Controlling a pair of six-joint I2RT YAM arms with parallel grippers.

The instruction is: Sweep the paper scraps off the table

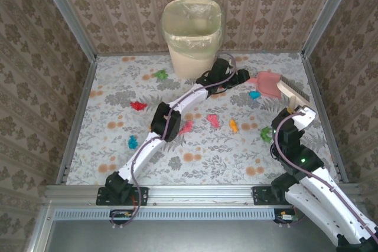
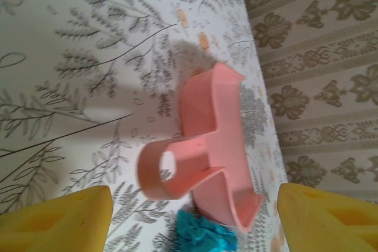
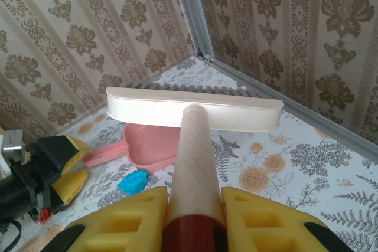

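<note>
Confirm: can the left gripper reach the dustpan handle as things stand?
Probably yes. The left gripper stands open and the dustpan has its handle pointing toward it, ahead, in line with the gap. Nothing lies between; a blue paper scrap sits beside the pan.

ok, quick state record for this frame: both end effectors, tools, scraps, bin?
left end effector: open, dustpan handle lined up just ahead between its fingers, not gripped
right end effector: shut on brush handle, head pointing at the far right corner
dustpan: pink, lying on the table, far right
blue scrap: beside the dustpan
paper scraps: scattered across the table, not yet swept
bin: lined, at the back wall
</note>
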